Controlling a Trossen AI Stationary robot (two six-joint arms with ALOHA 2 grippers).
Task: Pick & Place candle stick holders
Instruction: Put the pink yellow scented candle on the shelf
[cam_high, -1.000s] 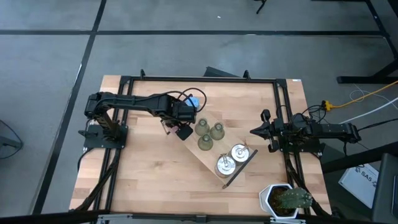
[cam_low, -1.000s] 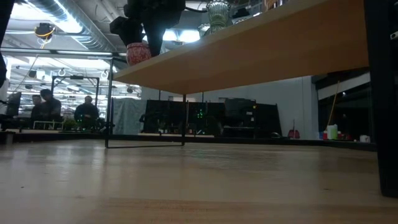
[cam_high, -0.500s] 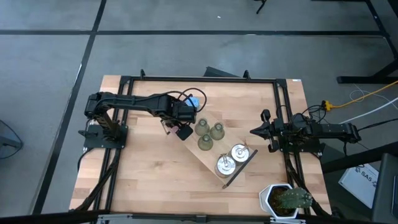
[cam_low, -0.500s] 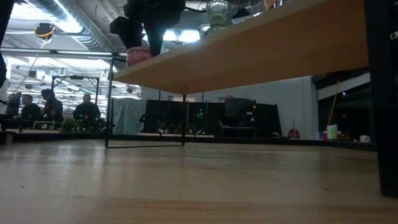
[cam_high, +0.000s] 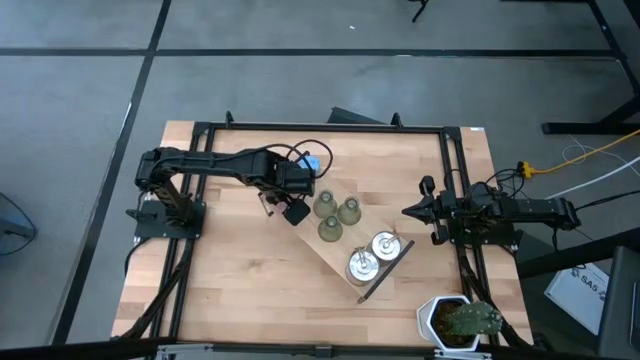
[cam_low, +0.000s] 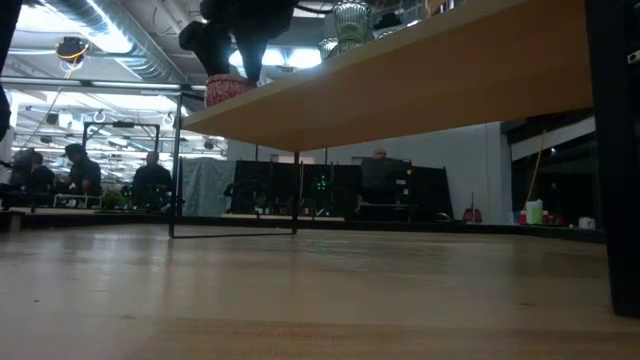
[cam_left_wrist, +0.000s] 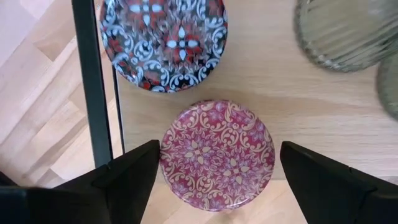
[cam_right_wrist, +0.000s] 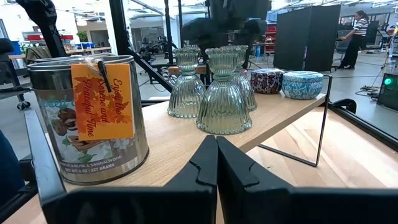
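Observation:
A pink patterned candle stick holder stands on its base at the left end of the raised wooden tray. My left gripper hangs open above it and points down, one finger on each side. Both fingers stand close by its rim. A dark red-and-blue patterned holder stands just beyond. Three green ribbed holders and two silver tins stand farther along the tray. My right gripper waits shut at the table's right side.
The tray stands on black wire legs, and a black bar runs beside the pink holder. The red-and-blue holder stands at the same end of the tray. A potted plant stands at the near right corner. People show in the room behind.
In the low view the pink holder has sunk a little and now sits level on the tray top. My left gripper stays over it.

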